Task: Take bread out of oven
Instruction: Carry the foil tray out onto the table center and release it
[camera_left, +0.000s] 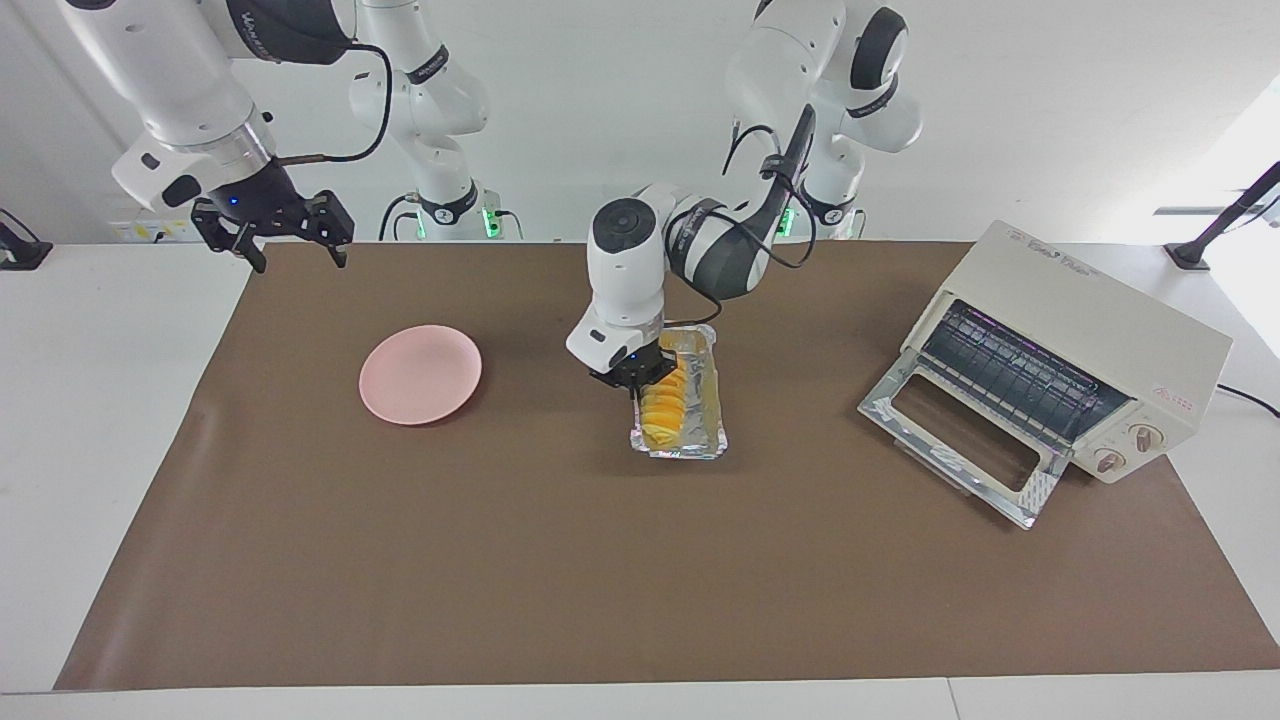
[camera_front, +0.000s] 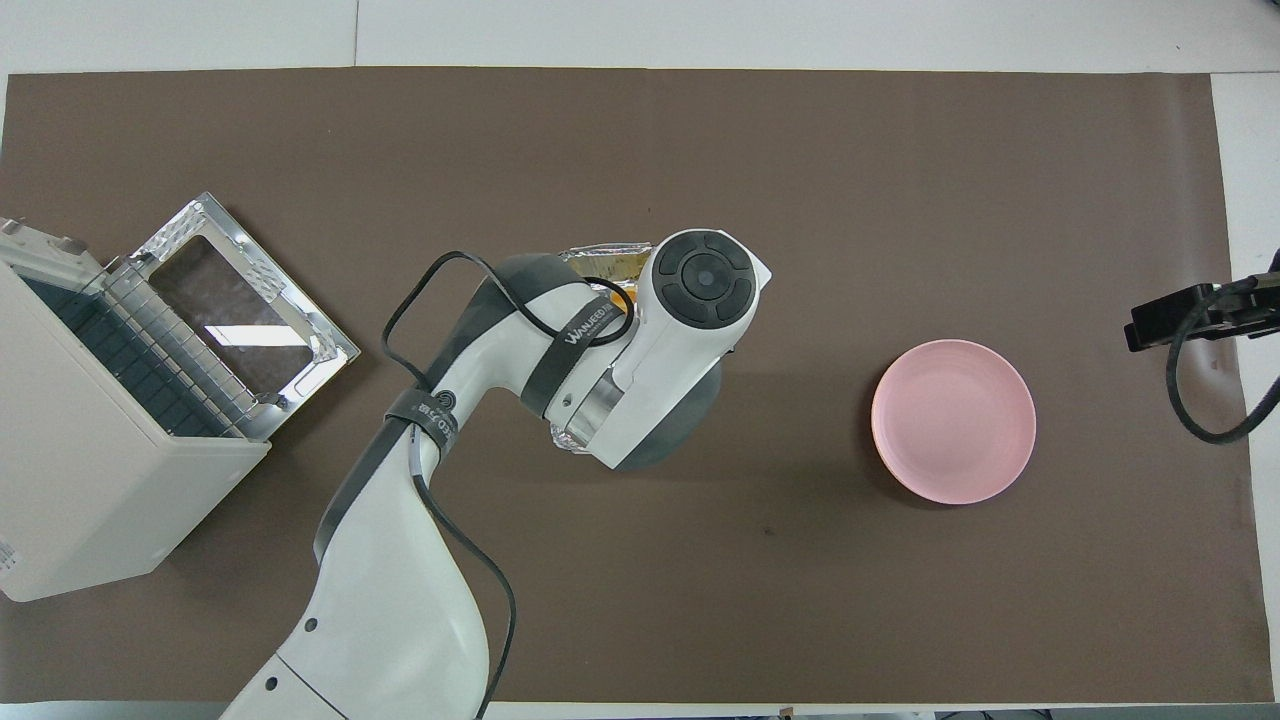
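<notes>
The bread (camera_left: 665, 405) lies in a crinkled silver foil tray (camera_left: 702, 432) held up over the brown mat mid-table, outside the oven. My left gripper (camera_left: 648, 385) is shut on the tray's rim, carrying it. In the overhead view the left arm covers the bread, and only the tray's edge (camera_front: 605, 258) shows. The cream-white oven (camera_left: 1075, 300) stands at the left arm's end of the table with its glass door (camera_left: 960, 440) dropped open; only bare wire rack shows inside. My right gripper (camera_left: 297, 255) waits open and empty, raised over the mat's edge at the right arm's end.
A round pink plate (camera_left: 420, 373) lies on the mat between the foil tray and the right arm's end; it also shows in the overhead view (camera_front: 953, 420). The oven's open door (camera_front: 240, 310) juts out over the mat toward the tray.
</notes>
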